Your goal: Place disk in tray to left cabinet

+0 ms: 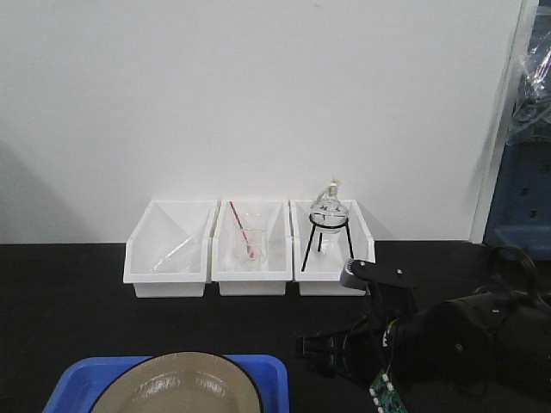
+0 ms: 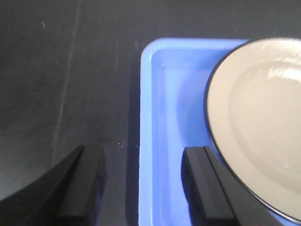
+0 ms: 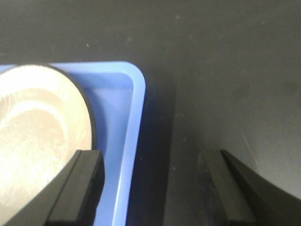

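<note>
Disk (image 1: 182, 385) lies in tray (image 1: 77, 379); left hand (image 2: 143, 186), right hand (image 3: 150, 188) spread astride its rim.

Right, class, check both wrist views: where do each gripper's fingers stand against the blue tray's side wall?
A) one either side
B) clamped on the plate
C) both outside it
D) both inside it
A: the left gripper and the right gripper each have one finger over the tray and one over the table, jaws apart.

Bright even light, glare on disk (image 2: 263, 122), blurred wrist views
</note>
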Controlling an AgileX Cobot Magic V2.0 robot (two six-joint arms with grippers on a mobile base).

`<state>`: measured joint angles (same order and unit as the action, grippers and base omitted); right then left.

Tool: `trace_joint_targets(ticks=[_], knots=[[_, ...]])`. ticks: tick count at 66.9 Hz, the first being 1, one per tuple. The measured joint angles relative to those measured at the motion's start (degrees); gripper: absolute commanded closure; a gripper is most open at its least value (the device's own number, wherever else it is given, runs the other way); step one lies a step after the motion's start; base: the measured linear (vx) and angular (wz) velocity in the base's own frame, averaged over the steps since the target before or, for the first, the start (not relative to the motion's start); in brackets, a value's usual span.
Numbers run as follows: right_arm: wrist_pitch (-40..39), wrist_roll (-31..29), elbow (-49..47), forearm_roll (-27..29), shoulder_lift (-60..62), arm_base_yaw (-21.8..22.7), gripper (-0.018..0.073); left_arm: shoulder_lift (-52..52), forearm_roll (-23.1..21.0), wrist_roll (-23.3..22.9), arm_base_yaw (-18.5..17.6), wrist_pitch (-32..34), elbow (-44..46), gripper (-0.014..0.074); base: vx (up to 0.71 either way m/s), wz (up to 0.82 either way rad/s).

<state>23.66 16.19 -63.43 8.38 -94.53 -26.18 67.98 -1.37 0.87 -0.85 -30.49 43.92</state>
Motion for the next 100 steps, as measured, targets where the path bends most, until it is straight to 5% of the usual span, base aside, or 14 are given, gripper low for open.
trace_joint_targets(ticks=[20, 42, 100], knots=[[3.77, -5.63, -0.91, 2.87, -5.02, 0.00, 0.0069, 20.83, -0.13, 4.13, 0.00, -3.66, 12.93, 0.0104, 0.00, 0.00], [5.75, -10.35, -7.19, 7.37, -14.13, 0.00, 0.0069, 32.63, -0.13, 4.54, 0.00, 1.44, 15.81, 0.0105, 0.00, 0.00], [6.74, -16.87, -14.17, 15.16, -24.25, -1.78, 0.0069, 38.01, -2.47, 4.61, -0.38, 1.39, 15.81, 0.0105, 0.00, 0.00]])
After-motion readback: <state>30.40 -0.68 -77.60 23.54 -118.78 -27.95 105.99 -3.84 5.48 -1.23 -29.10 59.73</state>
